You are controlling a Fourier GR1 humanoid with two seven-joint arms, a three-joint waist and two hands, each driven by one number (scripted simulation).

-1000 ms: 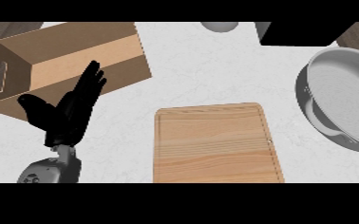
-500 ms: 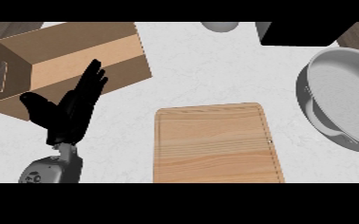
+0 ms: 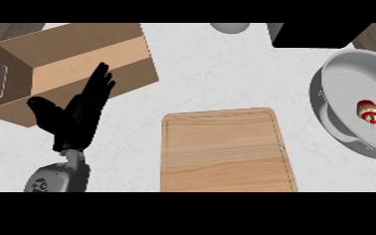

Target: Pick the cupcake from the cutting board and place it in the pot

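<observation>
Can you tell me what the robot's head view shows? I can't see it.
A cupcake sits inside the grey pot at the right edge, and the wooden cutting board in the middle holds nothing. The left hand rests open at the left, fingers up, near a brown box.

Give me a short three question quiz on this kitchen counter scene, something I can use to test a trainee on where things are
1. True or false: the cupcake lies on the cutting board.
2. Which hand shows in the head view, and how are its fingers? A) left hand, straight B) right hand, curled C) both hands, curled
3. Fill in: the cupcake sits inside the ____ at the view's right edge.

Key
1. False. The board's top is bare; the cupcake is in the pot.
2. A. The left hand rests open at the lower left, in front of the cardboard box. The right hand is out of view.
3. pot
</observation>
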